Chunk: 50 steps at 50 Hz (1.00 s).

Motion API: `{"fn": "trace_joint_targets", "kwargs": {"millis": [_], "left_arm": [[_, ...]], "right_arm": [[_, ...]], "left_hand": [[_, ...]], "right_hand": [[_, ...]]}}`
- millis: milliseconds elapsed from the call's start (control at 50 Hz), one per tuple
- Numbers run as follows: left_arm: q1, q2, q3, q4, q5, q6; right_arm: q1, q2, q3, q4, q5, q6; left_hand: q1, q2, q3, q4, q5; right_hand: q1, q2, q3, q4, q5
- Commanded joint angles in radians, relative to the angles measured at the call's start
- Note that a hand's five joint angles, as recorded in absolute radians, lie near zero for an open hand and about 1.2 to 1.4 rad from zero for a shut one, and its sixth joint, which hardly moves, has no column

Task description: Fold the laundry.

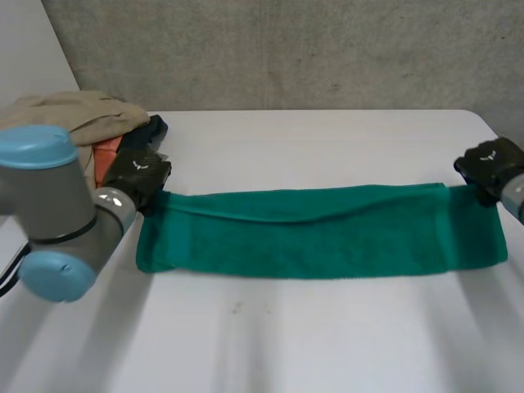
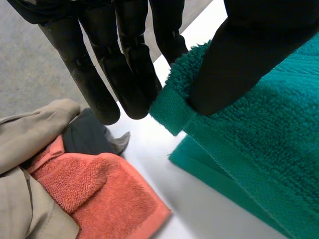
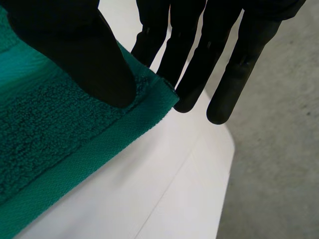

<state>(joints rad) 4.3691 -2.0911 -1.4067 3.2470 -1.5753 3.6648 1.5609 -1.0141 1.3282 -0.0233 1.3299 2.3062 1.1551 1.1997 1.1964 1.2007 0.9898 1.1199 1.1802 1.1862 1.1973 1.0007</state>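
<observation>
A green towel [image 1: 319,233] lies stretched across the white table [image 1: 270,344], folded lengthwise into a long band. My left hand [image 1: 137,173] is at the towel's far left corner. In the left wrist view its thumb [image 2: 239,69] and straight fingers [image 2: 129,74] pinch that upper corner of the green towel [image 2: 259,149], with a lower layer lying on the table beneath. My right hand [image 1: 489,168] is at the far right corner. There the thumb [image 3: 89,64] presses the green towel [image 3: 55,149] corner against the fingers [image 3: 184,59].
A pile of laundry sits at the table's far left: a beige garment [image 1: 78,115], an orange towel [image 2: 94,191] and a dark piece [image 2: 87,134]. The table's right edge [image 3: 219,199] runs just beyond my right hand, with grey floor past it.
</observation>
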Motion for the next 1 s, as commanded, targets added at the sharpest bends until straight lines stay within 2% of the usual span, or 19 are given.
{"fn": "trace_joint_targets", "kwargs": {"millis": [20, 120, 140, 160, 180, 220, 240, 360, 460, 540, 600, 640, 760, 920, 980, 1000], "left_arm": [[-0.023, -0.167, 0.21, -0.01, -0.077, 0.006], [-0.026, -0.239, 0.296, -0.01, -0.077, 0.001], [-0.034, -0.257, 0.316, -0.009, -0.074, 0.001], [-0.039, -0.265, 0.327, -0.009, -0.075, 0.003], [-0.045, -0.27, 0.337, -0.007, -0.081, 0.007], [-0.051, -0.273, 0.366, -0.003, -0.095, 0.004], [-0.048, -0.27, 0.373, -0.003, -0.103, 0.001], [-0.065, -0.225, 0.354, -0.006, -0.14, -0.003], [-0.069, -0.12, 0.261, -0.007, -0.135, -0.009], [-0.071, -0.037, 0.157, -0.007, -0.132, -0.009], [-0.071, 0.023, 0.075, -0.001, -0.13, -0.022], [-0.071, 0.055, 0.019, 0.003, -0.127, -0.046], [-0.072, 0.089, -0.054, 0.008, -0.091, -0.114], [-0.069, 0.091, -0.087, 0.011, -0.034, -0.135], [-0.069, 0.091, -0.089, 0.011, -0.034, -0.137], [-0.071, 0.091, -0.09, 0.011, -0.034, -0.137]], "right_arm": [[0.05, 0.184, -0.187, -0.103, 0.048, -0.008], [0.077, 0.302, -0.309, -0.104, 0.052, -0.005], [0.09, 0.336, -0.346, -0.107, 0.066, -0.004], [0.094, 0.351, -0.36, -0.107, 0.077, -0.005], [0.1, 0.367, -0.375, -0.109, 0.09, -0.005], [0.108, 0.388, -0.417, -0.112, 0.127, 0.002], [0.11, 0.39, -0.429, -0.115, 0.138, 0.008], [0.103, 0.307, -0.423, -0.11, 0.15, 0.102], [0.094, 0.151, -0.268, -0.061, 0.079, 0.124], [0.027, 0.046, -0.126, 0.017, -0.02, 0.127], [-0.024, -0.017, -0.029, 0.1, -0.077, 0.13], [-0.051, -0.032, 0.026, 0.144, -0.101, 0.127], [-0.13, -0.031, 0.124, 0.143, -0.124, 0.124], [-0.166, 0.048, 0.177, -0.02, -0.176, 0.111], [-0.168, 0.081, 0.166, -0.029, -0.179, 0.108], [-0.168, 0.097, 0.158, -0.029, -0.172, 0.108]], "left_hand": [[0.241, 0.197, 0.2, 0.196, 0.232], [0.241, 0.197, 0.2, 0.196, 0.232], [0.154, 0.11, 0.113, 0.109, 0.145], [-0.224, -0.269, -0.266, -0.27, -0.234], [-0.62, -0.665, -0.662, -0.666, -0.63], [-0.908, -0.953, -0.949, -0.954, -0.917], [-0.967, -1.012, -1.009, -1.013, -0.977], [-0.98, -1.024, -1.021, -1.025, -0.989], [-0.98, -1.024, -1.021, -1.025, -0.989], [-0.98, -1.024, -1.021, -1.025, -0.989], [-0.98, -1.024, -1.021, -1.025, -0.989], [-0.98, -1.024, -1.021, -1.025, -0.989], [-0.981, -1.025, -1.022, -1.026, -0.99], [-0.98, -1.024, -1.021, -1.025, -0.989], [-0.977, -1.021, -1.018, -1.022, -0.986], [-0.977, -1.021, -1.018, -1.022, -0.986]], "right_hand": [[0.276, 0.216, 0.21, 0.199, 0.221], [0.276, 0.216, 0.21, 0.199, 0.221], [-0.074, -0.135, -0.141, -0.152, -0.13], [-0.613, -0.673, -0.679, -0.69, -0.668], [-0.945, -1.006, -1.012, -1.023, -1.001], [-0.945, -1.006, -1.012, -1.023, -1.001], [-0.945, -1.006, -1.012, -1.023, -1.001], [-0.945, -1.006, -1.012, -1.023, -1.001], [-0.945, -1.006, -1.012, -1.023, -1.001], [-0.945, -1.006, -1.012, -1.023, -1.001], [-0.806, -0.867, -0.873, -0.884, -0.862], [-0.657, -0.717, -0.723, -0.734, -0.712], [-0.589, -0.649, -0.655, -0.666, -0.644], [-0.545, -0.605, -0.611, -0.622, -0.6], [-0.361, -0.421, -0.427, -0.438, -0.416], [0.12, 0.06, 0.054, 0.043, 0.065]]}}
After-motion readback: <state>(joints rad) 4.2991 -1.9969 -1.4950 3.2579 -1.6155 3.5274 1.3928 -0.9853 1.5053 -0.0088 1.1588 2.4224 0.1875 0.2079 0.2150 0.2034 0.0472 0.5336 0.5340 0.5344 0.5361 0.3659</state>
